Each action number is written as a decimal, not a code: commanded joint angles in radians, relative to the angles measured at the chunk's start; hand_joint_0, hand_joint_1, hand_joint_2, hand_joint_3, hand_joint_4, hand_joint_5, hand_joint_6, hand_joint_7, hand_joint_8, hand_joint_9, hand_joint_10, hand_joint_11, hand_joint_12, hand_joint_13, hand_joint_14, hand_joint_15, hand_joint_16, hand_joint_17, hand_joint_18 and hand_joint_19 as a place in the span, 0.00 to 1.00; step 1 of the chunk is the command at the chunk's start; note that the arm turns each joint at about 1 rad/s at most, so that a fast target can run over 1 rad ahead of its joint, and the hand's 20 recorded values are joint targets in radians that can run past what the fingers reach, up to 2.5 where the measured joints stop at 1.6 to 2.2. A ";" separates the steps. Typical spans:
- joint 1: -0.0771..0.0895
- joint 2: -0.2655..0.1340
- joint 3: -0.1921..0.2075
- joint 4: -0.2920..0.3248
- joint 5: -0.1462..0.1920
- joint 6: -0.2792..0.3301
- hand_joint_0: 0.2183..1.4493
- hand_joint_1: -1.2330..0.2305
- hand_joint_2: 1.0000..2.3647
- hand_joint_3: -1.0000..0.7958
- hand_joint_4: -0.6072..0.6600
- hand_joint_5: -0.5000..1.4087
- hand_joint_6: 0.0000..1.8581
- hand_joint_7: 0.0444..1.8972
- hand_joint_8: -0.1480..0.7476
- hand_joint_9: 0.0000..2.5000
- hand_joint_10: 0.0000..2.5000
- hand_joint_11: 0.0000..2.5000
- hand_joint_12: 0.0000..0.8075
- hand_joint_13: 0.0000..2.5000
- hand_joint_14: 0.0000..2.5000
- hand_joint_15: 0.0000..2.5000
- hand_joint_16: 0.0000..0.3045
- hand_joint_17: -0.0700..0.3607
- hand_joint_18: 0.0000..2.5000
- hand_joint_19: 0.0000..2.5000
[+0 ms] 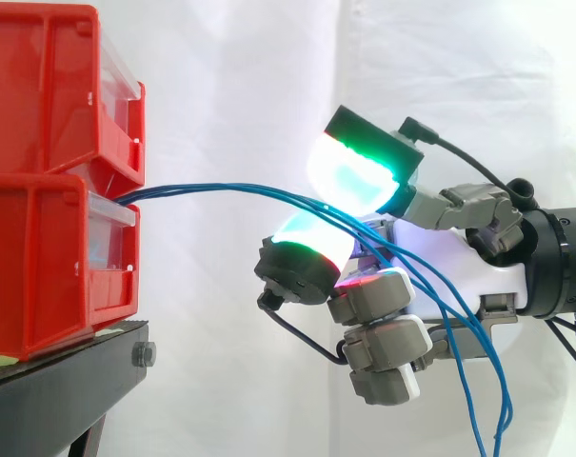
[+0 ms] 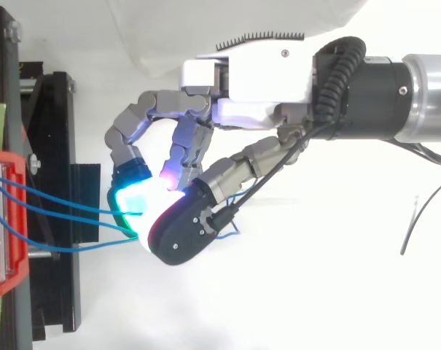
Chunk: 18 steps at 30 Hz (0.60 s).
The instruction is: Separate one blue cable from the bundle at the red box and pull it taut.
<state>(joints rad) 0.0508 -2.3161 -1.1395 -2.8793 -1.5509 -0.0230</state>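
As hand (image 2: 256, 76) nips cables (image 1: 221, 188), blk stand (image 1: 59, 381), curtain (image 1: 240, 86)

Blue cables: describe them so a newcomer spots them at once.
Start at the stacked red bins on the side view's left. From the gap between them, the blue cables arc right into the hand, pinched between its glowing pads. Nothing else here is thin and blue.

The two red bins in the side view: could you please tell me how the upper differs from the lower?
The upper red bin sits on the lower red bin; the lower rests on the black stand. The blue cables leave at the lower bin's top front edge, beneath the upper bin. Both are red with clear front panels.
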 commanded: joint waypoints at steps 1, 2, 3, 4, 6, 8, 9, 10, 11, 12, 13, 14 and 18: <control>0.000 0.000 0.000 0.002 0.000 0.000 0.32 0.39 0.00 0.28 0.46 0.20 0.46 0.61 0.48 0.49 0.01 0.48 0.42 0.48 0.01 0.47 0.16 0.42 0.37 0.41; 0.000 0.000 0.000 0.000 0.000 0.000 0.31 0.38 0.00 0.30 0.46 0.20 0.46 0.61 0.48 0.49 0.01 0.48 0.42 0.48 0.01 0.48 0.16 0.41 0.37 0.41; 0.000 0.000 0.000 0.002 0.000 0.000 0.32 0.38 0.00 0.31 0.45 0.20 0.46 0.61 0.48 0.49 0.01 0.48 0.42 0.48 0.01 0.48 0.16 0.42 0.37 0.41; 0.000 0.000 0.001 0.002 0.000 0.000 0.31 0.37 0.01 0.33 0.45 0.20 0.46 0.61 0.48 0.49 0.01 0.48 0.43 0.48 0.01 0.47 0.16 0.42 0.37 0.41; 0.000 0.000 0.001 0.002 0.000 0.000 0.31 0.36 0.01 0.36 0.44 0.20 0.46 0.60 0.48 0.49 0.01 0.48 0.42 0.48 0.01 0.48 0.16 0.42 0.37 0.41; 0.001 0.001 0.000 0.002 0.000 -0.002 0.31 0.36 0.01 0.39 0.41 0.20 0.46 0.60 0.48 0.49 0.01 0.47 0.42 0.48 0.01 0.47 0.16 0.42 0.37 0.41; 0.000 0.001 0.000 0.002 0.000 -0.002 0.30 0.36 0.01 0.40 0.40 0.20 0.46 0.60 0.48 0.49 0.01 0.48 0.42 0.48 0.01 0.48 0.16 0.42 0.37 0.41; 0.000 0.000 0.000 0.002 0.000 -0.002 0.30 0.36 0.01 0.41 0.39 0.20 0.46 0.59 0.48 0.50 0.01 0.47 0.43 0.48 0.01 0.47 0.16 0.42 0.37 0.41; 0.000 0.000 0.000 0.002 0.000 -0.002 0.30 0.36 0.01 0.40 0.39 0.20 0.46 0.59 0.47 0.50 0.01 0.48 0.43 0.48 0.01 0.48 0.16 0.42 0.37 0.41; 0.000 0.001 0.000 0.002 0.000 -0.002 0.30 0.36 0.01 0.39 0.40 0.20 0.46 0.59 0.48 0.50 0.01 0.48 0.42 0.48 0.01 0.47 0.16 0.42 0.37 0.41; 0.000 0.001 0.000 0.002 0.000 -0.003 0.30 0.36 0.01 0.37 0.42 0.20 0.46 0.60 0.48 0.50 0.01 0.48 0.42 0.48 0.01 0.48 0.16 0.42 0.37 0.41; 0.000 0.000 0.000 0.002 0.000 -0.003 0.29 0.37 0.00 0.33 0.44 0.20 0.45 0.61 0.48 0.50 0.01 0.48 0.43 0.48 0.01 0.47 0.16 0.42 0.37 0.41; 0.000 0.000 0.000 0.002 0.000 -0.003 0.26 0.41 0.00 0.28 0.47 0.20 0.44 0.58 0.49 0.50 0.01 0.47 0.44 0.48 0.01 0.47 0.17 0.43 0.37 0.41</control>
<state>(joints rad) 0.0506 -2.3160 -1.1396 -2.8778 -1.5508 -0.0258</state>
